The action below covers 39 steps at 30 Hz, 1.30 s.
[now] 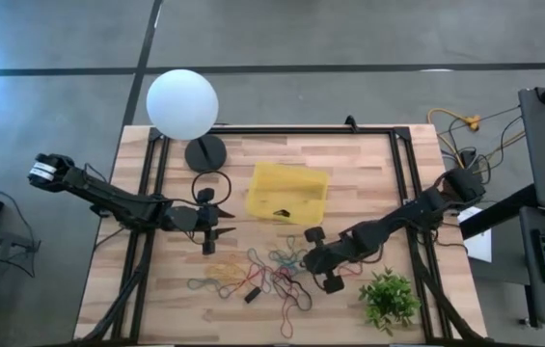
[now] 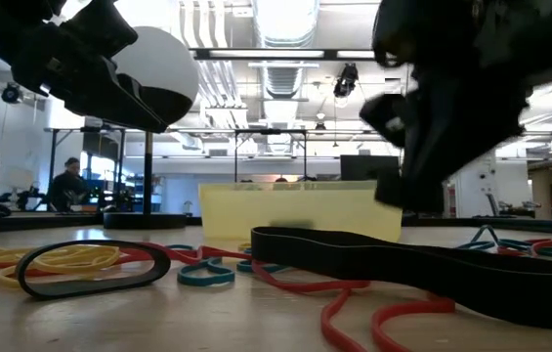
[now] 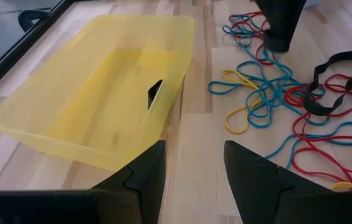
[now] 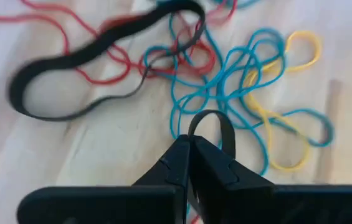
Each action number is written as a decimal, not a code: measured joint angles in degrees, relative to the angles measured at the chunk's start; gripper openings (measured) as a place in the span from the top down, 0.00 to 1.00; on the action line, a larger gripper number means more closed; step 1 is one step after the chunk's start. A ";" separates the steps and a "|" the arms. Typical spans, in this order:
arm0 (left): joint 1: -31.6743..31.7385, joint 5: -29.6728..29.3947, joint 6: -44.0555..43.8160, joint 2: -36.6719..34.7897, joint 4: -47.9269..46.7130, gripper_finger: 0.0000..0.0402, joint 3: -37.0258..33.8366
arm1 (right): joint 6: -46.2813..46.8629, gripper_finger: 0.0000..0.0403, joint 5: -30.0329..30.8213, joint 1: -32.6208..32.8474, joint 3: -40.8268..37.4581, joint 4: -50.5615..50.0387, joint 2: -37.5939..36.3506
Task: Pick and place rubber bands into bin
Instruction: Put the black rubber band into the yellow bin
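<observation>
Rubber bands (image 1: 267,275): a tangled heap of red, blue, yellow and black loops on the wooden table (image 1: 349,173), in front of the bin.
Black band (image 4: 212,124): a small loop pinched at the right fingertips, arching up over the blue bands.
Surroundings: white globe lamp (image 1: 182,101) behind the left arm; small green plant (image 1: 390,297) beside the right arm.
Right gripper (image 4: 190,152): low over the heap's right edge, fingers pressed together on the black band.
Left gripper (image 3: 193,165): just left of the bin, fingers spread apart, holding nothing.
Bin (image 1: 289,190): yellow tray behind the heap; one dark piece inside.

Bright overhead light; blurred right-wrist view.
</observation>
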 joint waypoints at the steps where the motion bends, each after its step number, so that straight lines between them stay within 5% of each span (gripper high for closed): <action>1: 0.01 0.00 0.05 0.00 0.00 0.63 0.00 | -0.30 0.98 0.37 0.00 0.20 -0.77 -1.18; 10: 0.01 0.00 1.05 0.02 0.11 0.63 -0.13 | -6.87 0.98 19.69 -4.05 2.63 -10.96 -10.50; 17: -0.01 0.00 1.05 0.02 0.58 0.63 -0.13 | -7.12 0.98 20.83 -15.56 2.50 -10.71 -12.54; 26: 0.00 0.00 1.05 0.02 0.50 0.63 -0.13 | -8.60 0.91 6.06 -25.40 2.39 -10.41 -10.23; 34: 0.01 0.19 1.03 0.02 0.50 0.63 -0.13 | -8.32 0.68 4.30 -25.65 2.32 -10.07 -9.88; 39: -0.02 12.15 1.20 2.34 2.44 0.63 -0.20 | -10.32 0.58 -5.06 -23.25 2.32 -9.08 -10.16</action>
